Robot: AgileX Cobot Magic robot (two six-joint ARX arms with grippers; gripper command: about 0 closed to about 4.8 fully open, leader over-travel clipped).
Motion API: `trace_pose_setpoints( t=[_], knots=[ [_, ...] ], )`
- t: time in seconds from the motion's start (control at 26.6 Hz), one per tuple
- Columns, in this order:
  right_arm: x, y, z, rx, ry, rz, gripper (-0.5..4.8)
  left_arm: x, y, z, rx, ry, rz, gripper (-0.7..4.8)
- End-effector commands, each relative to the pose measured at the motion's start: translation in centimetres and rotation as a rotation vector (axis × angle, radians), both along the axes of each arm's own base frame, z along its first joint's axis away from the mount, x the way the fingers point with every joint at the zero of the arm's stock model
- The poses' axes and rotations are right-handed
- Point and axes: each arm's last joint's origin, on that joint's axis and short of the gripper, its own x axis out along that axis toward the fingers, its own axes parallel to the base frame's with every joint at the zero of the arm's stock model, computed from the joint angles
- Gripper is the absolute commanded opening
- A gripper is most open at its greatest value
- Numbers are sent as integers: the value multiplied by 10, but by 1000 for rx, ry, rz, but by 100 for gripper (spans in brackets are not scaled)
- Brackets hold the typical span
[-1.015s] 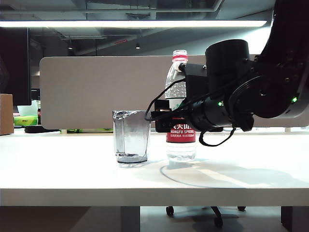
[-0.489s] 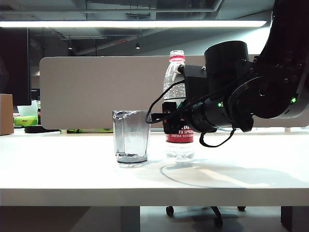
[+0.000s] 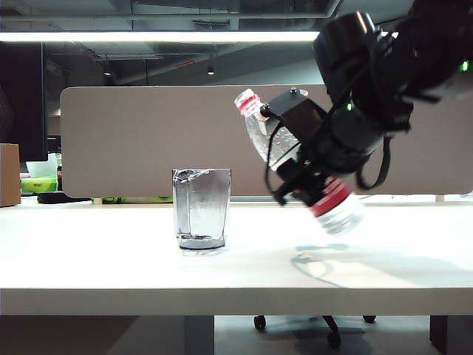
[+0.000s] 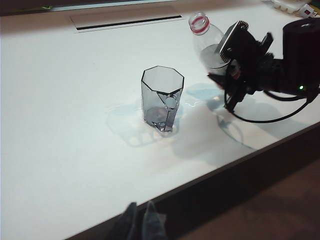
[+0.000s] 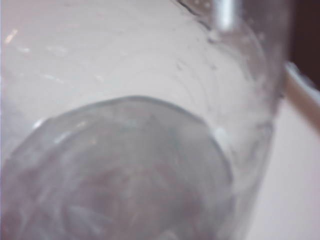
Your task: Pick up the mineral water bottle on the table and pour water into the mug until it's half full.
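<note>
We see a wide white desk [image 3: 111, 259] with a thick pale front edge, standing in a dim office; a long ceiling light [image 3: 162, 35] glows above it and a pale partition panel [image 3: 126, 140] runs along its far side. A cardboard box [image 3: 9, 174] sits at the far left of the desk.

The right arm [image 3: 384, 81] reaches in from the upper right. Its right gripper [image 3: 307, 174] is clamped around the body of the mineral water bottle [image 3: 270, 144], the fingers closed to a middling width on the plastic. We see the bottle lifted clear of the desk and tilted, its open red-ringed neck pointing up and to the left toward the mug, its base down and to the right. The red band of its label [image 3: 330, 197] shows below the gripper. In the right wrist view clear plastic [image 5: 125, 170] fills nearly everything, blurred.

The mug [image 3: 201, 209], a smoky-grey faceted tumbler, stands upright on the desk left of the bottle, apart from it. It looks empty.

The left gripper [image 4: 141, 224] hangs off the near edge of the desk, well apart from the mug [image 4: 162, 97]. Its fingers [image 4: 128, 222] lie nearly together, holding nothing.
</note>
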Motion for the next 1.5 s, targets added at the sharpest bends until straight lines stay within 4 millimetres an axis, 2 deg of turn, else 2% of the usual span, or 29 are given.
trace_pose_setpoints(
  t=[0.04, 0.11, 0.3, 0.45, 0.94, 1.5],
  knots=[
    [3, 0, 20, -180, -45, -13, 229, 0, 0, 1, 0, -7, -1, 22],
    [8, 1, 29, -304, -31, -29, 229, 0, 0, 1, 0, -6, -1, 22],
    [17, 6, 50, -473, -43, -27, 229, 0, 0, 1, 0, -5, -1, 22],
    [18, 12, 58, -573, -61, -9, 229, 0, 0, 1, 0, -6, -1, 22],
    [5, 30, 58, -830, -53, 52, 233, 0, 0, 1, 2, -7, 1, 22],
    [2, 26, 53, -928, 19, -9, 233, 0, 0, 1, 1, -6, 1, 22]
  ],
)
